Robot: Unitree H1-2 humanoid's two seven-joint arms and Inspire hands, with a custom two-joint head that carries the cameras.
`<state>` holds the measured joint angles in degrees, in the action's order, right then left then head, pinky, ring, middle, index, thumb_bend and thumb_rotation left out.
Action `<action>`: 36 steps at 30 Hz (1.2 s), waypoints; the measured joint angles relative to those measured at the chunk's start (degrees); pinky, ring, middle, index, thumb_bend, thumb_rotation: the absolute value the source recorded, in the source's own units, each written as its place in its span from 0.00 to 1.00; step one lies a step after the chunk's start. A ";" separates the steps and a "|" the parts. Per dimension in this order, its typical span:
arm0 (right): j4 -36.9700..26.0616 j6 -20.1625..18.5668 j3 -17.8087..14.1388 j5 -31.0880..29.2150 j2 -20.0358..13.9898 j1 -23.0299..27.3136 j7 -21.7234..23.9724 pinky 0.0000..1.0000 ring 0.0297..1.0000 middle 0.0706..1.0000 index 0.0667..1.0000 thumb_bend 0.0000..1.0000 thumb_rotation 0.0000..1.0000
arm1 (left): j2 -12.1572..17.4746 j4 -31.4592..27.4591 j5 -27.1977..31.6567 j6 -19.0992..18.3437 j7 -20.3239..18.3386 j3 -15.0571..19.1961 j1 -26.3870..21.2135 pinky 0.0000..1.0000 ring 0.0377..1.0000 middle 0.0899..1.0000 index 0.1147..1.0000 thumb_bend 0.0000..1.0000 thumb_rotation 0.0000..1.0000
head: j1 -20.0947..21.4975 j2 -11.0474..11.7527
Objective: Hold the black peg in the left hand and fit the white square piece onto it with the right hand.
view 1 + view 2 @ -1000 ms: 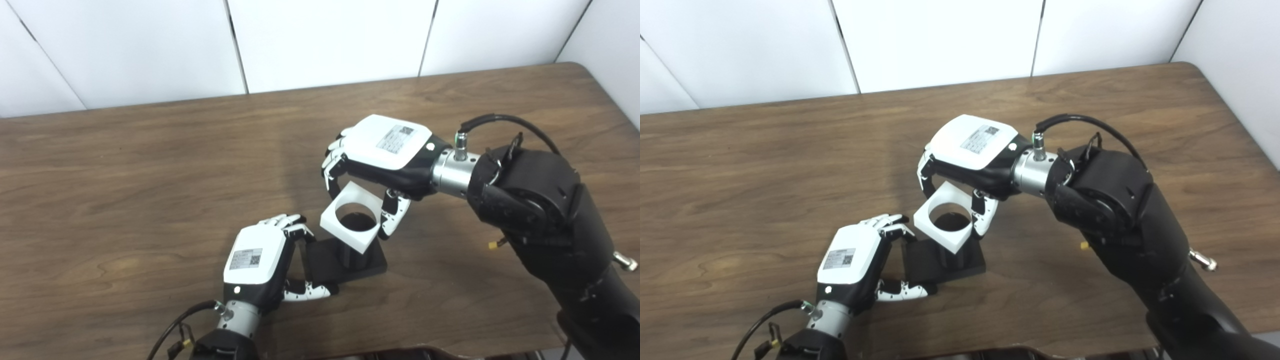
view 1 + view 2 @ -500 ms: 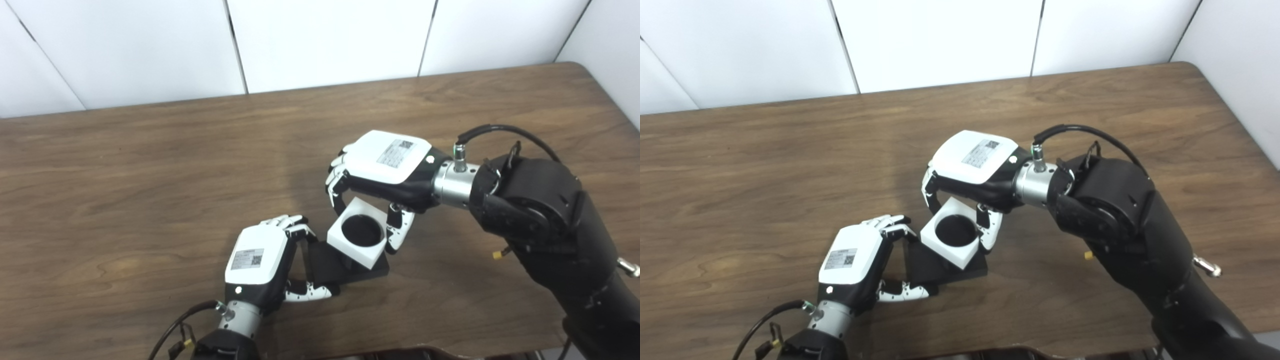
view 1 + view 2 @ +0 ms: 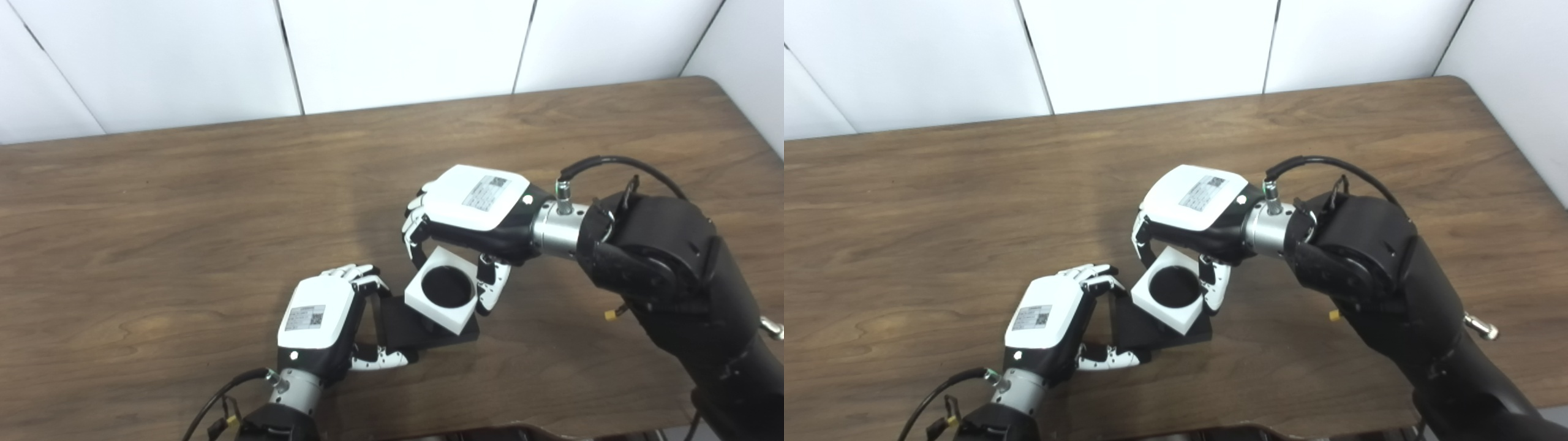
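The right hand (image 3: 474,211) grips the white square piece (image 3: 442,290) with its hole over the upright black peg (image 3: 442,286), whose base the left hand (image 3: 318,324) clamps from 9 o'clock.

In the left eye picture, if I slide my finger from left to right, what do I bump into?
Left robot hand → black peg base → white square piece → right robot hand.
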<state>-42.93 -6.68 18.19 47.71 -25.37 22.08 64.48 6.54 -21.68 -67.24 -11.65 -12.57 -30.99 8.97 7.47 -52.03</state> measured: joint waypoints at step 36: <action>6.25 3.63 0.31 5.76 1.60 -5.47 -5.93 0.92 0.88 0.83 0.77 1.00 0.54 | -0.24 -0.41 -0.30 -0.01 -1.08 0.05 0.05 0.82 0.84 0.80 0.42 0.52 0.05 | 0.00 -0.18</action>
<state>-36.68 -3.05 18.49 53.47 -23.77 16.61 58.56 6.31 -22.09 -67.54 -11.65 -13.65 -30.93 9.03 7.47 -52.21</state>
